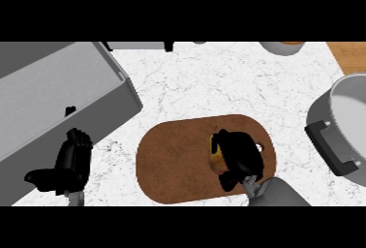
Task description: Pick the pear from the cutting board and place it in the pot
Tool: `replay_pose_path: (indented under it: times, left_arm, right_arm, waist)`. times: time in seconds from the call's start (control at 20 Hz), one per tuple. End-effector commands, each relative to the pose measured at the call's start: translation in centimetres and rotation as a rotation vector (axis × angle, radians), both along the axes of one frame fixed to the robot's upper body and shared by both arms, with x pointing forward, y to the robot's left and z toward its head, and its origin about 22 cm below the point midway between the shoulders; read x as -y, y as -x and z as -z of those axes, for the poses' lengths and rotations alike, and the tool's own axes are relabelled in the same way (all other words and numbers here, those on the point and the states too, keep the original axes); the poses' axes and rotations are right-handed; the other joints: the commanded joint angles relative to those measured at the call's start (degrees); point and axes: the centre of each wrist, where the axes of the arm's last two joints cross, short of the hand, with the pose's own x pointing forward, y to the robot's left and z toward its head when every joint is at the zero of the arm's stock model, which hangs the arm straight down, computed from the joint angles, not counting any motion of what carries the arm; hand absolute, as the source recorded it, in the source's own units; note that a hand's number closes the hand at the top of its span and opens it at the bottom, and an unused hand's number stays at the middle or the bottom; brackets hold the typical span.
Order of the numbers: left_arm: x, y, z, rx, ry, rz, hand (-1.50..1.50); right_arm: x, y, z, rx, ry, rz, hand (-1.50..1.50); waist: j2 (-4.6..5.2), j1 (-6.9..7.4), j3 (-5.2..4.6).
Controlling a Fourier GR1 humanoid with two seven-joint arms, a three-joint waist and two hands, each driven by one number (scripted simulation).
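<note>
Rising from the lower edge, the grey right forearm ends in the black right hand (239, 154), which lies over the right part of the oval brown wooden cutting board (178, 160). Its fingers curl round the yellow-orange pear (214, 154), of which only a narrow strip shows along the hand's left side. The pear appears to be still on the board, or barely off it; which of the two cannot be told from this steep view. By my reading the grasp is made, while the lift, the carry and the release are all left to do.

To the right of that hand, apart from the board, stands the round grey metal pot (342, 104) with a black side handle (331, 147) facing the board. That handle and the near rim stand between hand and pot opening, so the pear probably has to go up and over them.

Well to the left of the gripping hand, the black left hand (70, 162) rests open, fingers up, near the view's left edge, just below a large grey metal sink basin (57, 97). White marbled counter (214, 82) lies all around. Beyond the right hand, at the far edge, a pale round vessel (282, 47) shows only partly, too little to name.
</note>
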Motion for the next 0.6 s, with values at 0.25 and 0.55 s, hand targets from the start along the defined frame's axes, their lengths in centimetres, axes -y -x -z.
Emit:
replay_pose_path:
  times: [0.25, 0.55]
  left_arm:
    - [-0.8, 1.1, -0.7, 0.024, -0.007, 0.075, 0.00]
    - [-0.1, 0.4, -0.5, 0.027, -0.020, 0.063, 0.00]
  right_arm:
    - [0.9, 4.5, 1.3, 0.188, 0.009, -0.123, 1.50]
    - [1.2, 7.4, -4.6, 0.449, -0.123, -0.095, 1.50]
  waist:
    - [0.19, -0.28, 0.25]
    - [-0.05, -1.21, 0.23]
